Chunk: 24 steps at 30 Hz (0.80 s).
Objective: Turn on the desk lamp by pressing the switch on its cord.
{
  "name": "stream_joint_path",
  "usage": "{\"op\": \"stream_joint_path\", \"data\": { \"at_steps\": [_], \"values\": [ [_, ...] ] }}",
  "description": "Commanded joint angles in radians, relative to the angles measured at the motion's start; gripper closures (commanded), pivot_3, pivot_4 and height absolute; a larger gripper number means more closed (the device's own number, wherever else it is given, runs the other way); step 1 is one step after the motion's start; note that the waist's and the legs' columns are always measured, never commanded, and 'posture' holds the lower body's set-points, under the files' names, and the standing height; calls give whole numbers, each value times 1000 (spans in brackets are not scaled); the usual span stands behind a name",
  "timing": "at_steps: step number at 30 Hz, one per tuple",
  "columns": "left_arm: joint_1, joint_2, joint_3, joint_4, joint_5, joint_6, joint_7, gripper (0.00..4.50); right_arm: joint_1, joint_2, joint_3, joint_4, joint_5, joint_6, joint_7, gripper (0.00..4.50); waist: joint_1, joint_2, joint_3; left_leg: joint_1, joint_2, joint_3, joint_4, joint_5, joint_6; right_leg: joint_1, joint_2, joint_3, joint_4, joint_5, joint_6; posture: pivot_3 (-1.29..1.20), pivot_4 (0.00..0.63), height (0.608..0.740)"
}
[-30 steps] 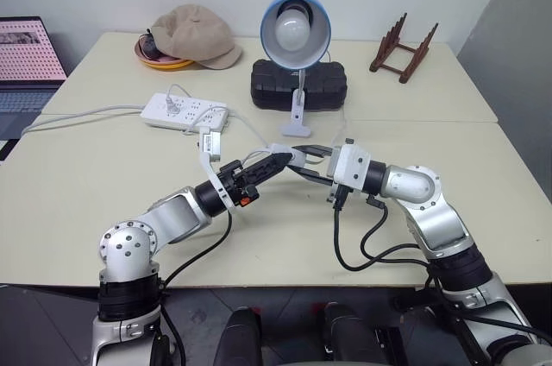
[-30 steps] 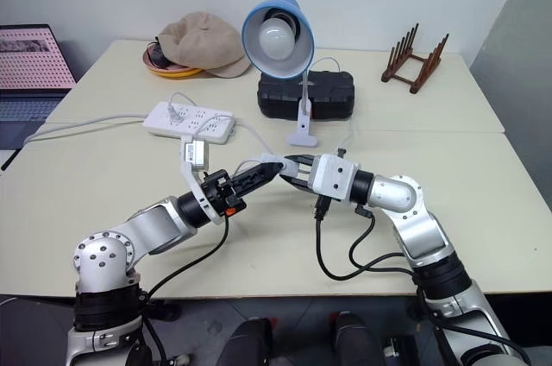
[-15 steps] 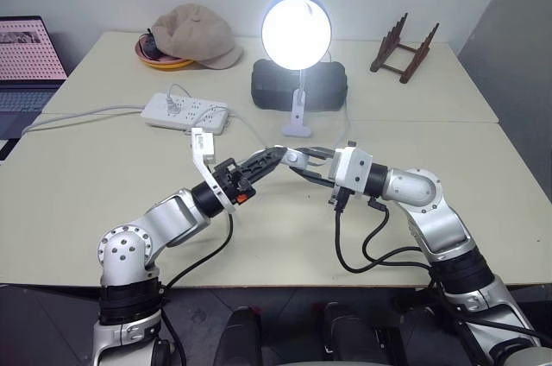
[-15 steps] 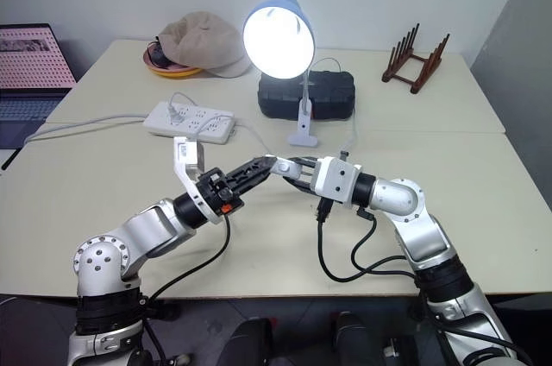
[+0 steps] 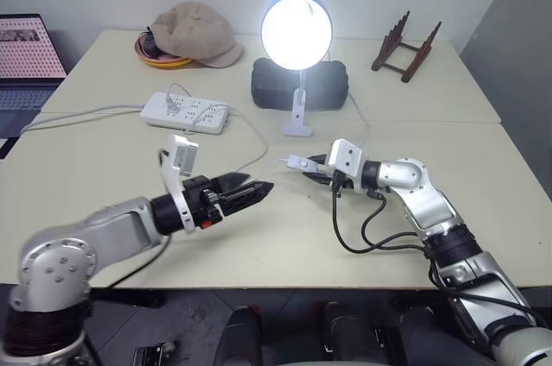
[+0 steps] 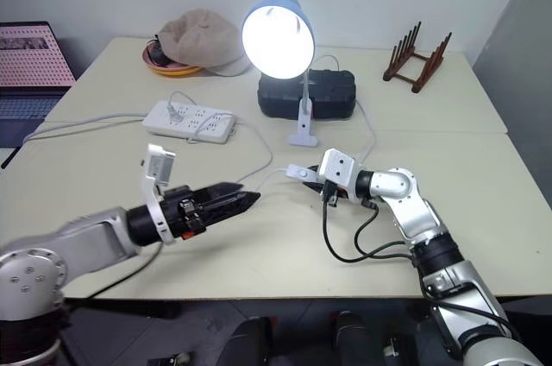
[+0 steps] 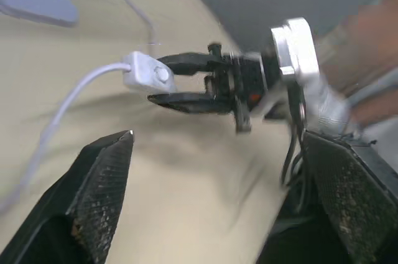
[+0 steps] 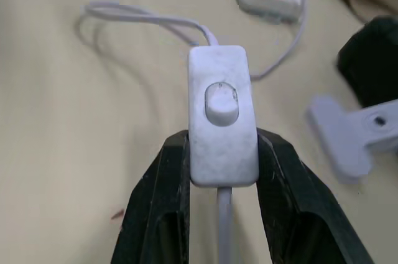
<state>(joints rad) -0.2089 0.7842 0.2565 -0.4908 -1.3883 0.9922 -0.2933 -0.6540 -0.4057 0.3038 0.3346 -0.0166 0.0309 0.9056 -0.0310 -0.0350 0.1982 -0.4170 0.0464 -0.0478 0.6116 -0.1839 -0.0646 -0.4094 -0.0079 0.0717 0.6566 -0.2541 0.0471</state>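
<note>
On our cream table [image 5: 103, 167] the desk lamp [image 5: 296, 31] glows; our right gripper [image 8: 219, 214] clamps the switch [image 8: 221, 124], our left gripper [image 5: 250, 192] gapes wide.

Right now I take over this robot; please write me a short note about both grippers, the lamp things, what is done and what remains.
Left gripper: open, holding nothing, hanging over the table, apart from the switch.
Right gripper: shut on the switch, gripped by its sides, button facing up.
Desk lamp: lit, standing by its clip base in front of the black case; its cord runs over the table to the switch.
Done: lamp is on.
Left: probably only to set the switch down and let go.
</note>
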Motion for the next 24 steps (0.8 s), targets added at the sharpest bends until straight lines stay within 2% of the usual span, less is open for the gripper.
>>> {"op": "stream_joint_path", "data": {
  "at_steps": [1, 5, 6, 11, 17, 20, 24],
  "values": [
    [-34, 113, -72, -87, 270, -116, -170, 17, -77, 33, 17, 166, -3, 45, 62, 3429, -3, -2, 1, -1, 0, 0, 0, 0, 0, 0, 0, 0, -1, 0, 0, 0, 150, 740],
    [-42, 181, -115, -71, 420, -187, -296, 17, -112, 35, 29, 249, -17, 14, 102, 3429, -5, -2, 2, -1, 1, 2, -3, 0, 0, -1, 0, 1, -3, 0, 0, 0, 150, 740],
    [-41, 187, -118, -64, 443, -197, -318, 0, -115, 36, 26, 255, -12, 10, 107, 2728, -4, -2, 2, -1, 1, 1, -4, 0, 0, -1, 1, 0, -3, 0, 0, 0, 150, 740],
    [-61, 185, -107, -2, 495, -211, -400, 0, -87, 8, -15, 148, 54, 70, 180, 1516, -4, -1, 2, -1, 1, 1, -4, 0, 0, -1, 1, 0, -3, -1, 0, 0, 150, 740],
    [-160, 239, -112, 154, 589, -227, -526, 0, 29, -190, -141, -267, 212, 320, 278, 69, 2, 2, 4, -6, 1, 0, -4, 0, 0, -4, 0, -1, -3, -1, 0, 0, 150, 740],
    [-196, 265, -121, 220, 626, -230, -589, 0, 76, -280, -202, -418, 294, 437, 300, 20, 0, 2, 4, -7, 1, 0, -3, 0, 0, -6, 0, -1, -3, 0, 1, 0, 150, 740],
    [-208, 285, -122, 266, 660, -241, -656, 0, 119, -330, -259, -518, 356, 516, 277, 20, -11, 2, 4, -7, 2, 1, -4, 0, 0, -7, 1, -1, -2, -1, 0, 0, 150, 740]
  ]
}}
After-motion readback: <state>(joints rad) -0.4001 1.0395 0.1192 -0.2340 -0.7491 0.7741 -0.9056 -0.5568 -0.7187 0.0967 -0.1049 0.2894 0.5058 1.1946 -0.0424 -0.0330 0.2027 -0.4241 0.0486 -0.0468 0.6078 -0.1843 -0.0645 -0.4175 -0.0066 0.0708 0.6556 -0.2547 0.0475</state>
